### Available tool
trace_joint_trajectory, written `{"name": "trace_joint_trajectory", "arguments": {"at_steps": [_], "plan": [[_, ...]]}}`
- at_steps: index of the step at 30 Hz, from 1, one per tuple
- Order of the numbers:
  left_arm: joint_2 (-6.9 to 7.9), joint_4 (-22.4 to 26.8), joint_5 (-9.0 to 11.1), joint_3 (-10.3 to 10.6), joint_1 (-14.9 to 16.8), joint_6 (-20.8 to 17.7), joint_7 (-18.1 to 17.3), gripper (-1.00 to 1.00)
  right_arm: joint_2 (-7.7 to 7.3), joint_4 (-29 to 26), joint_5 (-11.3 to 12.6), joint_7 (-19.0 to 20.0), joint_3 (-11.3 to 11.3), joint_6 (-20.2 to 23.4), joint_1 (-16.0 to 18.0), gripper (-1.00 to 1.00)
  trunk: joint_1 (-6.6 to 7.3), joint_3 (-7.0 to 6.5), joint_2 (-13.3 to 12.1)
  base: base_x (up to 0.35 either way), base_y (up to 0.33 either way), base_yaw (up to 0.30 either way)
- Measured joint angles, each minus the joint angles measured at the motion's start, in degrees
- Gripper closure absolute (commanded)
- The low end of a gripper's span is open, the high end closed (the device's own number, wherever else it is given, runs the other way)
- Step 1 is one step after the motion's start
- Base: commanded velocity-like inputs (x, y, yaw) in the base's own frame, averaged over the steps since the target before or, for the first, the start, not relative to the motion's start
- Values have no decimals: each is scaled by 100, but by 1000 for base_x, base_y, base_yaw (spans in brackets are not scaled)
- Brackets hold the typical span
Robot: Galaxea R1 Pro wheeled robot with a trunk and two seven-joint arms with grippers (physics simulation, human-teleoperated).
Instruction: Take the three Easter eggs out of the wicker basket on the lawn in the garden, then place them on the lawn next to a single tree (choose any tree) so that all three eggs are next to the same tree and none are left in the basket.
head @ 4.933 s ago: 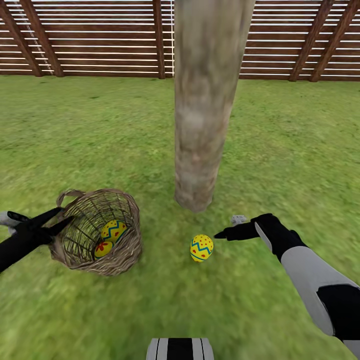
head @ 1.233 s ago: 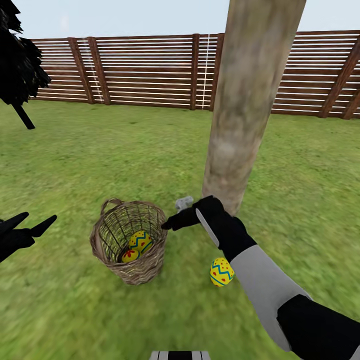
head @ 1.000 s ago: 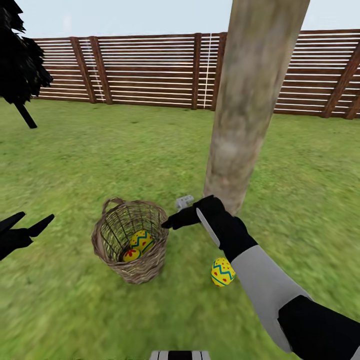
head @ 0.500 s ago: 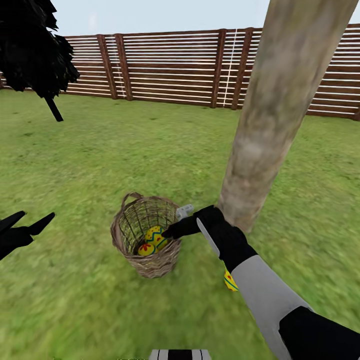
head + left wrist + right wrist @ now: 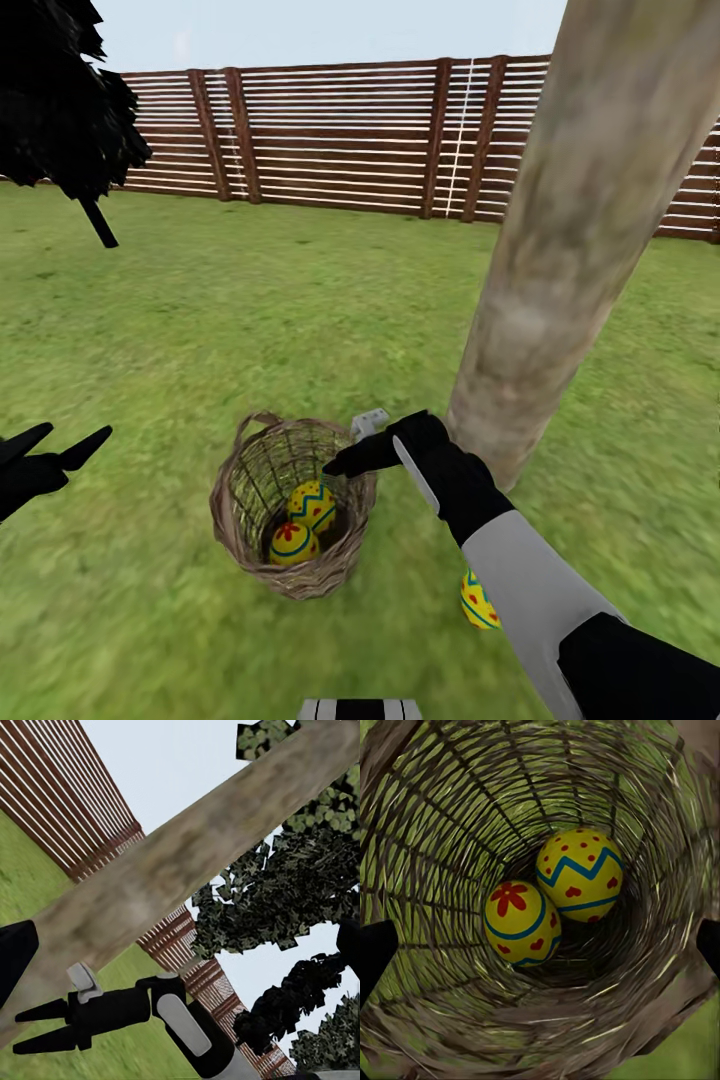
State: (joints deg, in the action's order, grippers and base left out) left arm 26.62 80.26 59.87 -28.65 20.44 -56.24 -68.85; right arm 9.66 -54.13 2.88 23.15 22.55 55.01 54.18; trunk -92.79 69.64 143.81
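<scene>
the right hand [image 5: 335, 466] hovers open and empty over the wicker basket [image 5: 345, 556] — two easter eggs [image 5: 551, 896] inside, one egg [image 5: 477, 603] on the lawn [image 5: 200, 330] near the tree [image 5: 560, 270] — so next it likely descends onto an egg.

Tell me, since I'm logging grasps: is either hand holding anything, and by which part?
Nothing is held. The right hand hangs open over the wicker basket; the left hand is open and empty.

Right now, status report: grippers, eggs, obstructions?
Right gripper open over wicker basket, empty. Left gripper open, idle. Two eggs inside, one on lawn by tree. Nothing blocking.
</scene>
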Motion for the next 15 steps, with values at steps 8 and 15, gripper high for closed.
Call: {"name": "trace_joint_trajectory", "arguments": {"at_steps": [8,15], "plan": [[-95,4,3,-16,-4,3,0,-100,25,8,-6,0,1,5,1,-100,-3,-32,0,77,138,-119],[-105,6,8,-16,-5,0,-7,-100,19,8,-6,0,0,-2,0,-100,-3,-44,0,23,305,-110]]}}
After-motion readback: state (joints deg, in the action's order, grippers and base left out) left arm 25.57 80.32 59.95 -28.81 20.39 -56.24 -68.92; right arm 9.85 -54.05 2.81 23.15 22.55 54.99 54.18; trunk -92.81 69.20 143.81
